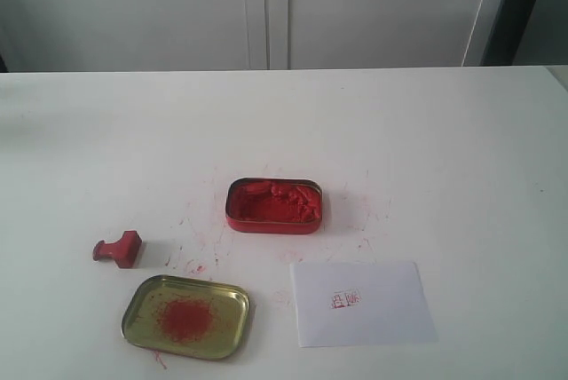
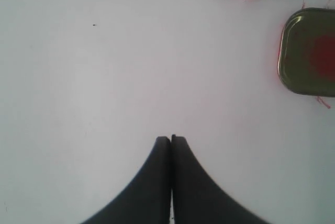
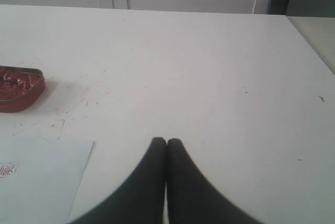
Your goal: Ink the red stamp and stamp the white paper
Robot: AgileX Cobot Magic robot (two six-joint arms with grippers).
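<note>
The white bench (image 1: 444, 149) carries everything, flecked with red smears around the middle. Toward the near right lies the white paper (image 1: 362, 303), flat, with a small red imprint (image 1: 345, 299) close to its centre; judged from that mark, the stamping looks done at least once, though the pictures cannot say whether another press is wanted. At the near left sits the gold lid (image 1: 185, 316), open side up, with a blotch of red in its middle. Behind the paper and lid, near the centre of the bench, stands the red tin (image 1: 273, 205), uncovered and full of churned red paste. The red stamp (image 1: 118, 249) lies tipped on its side on the bare bench at the left, just beyond the lid and well apart from the paper, its knob pointing away from the tin; nothing holds it. If a fresh print is meant, picking up, inking and pressing would all be left to do; if not, the job appears finished with the stamp set aside. The left end effector (image 2: 171, 139) hovers over bare bench with its fingers pressed together on nothing, the stamp and lid off toward the edge of its view. The right end effector (image 3: 166, 141) is likewise pressed together and empty, near the paper's edge without touching it.
</note>
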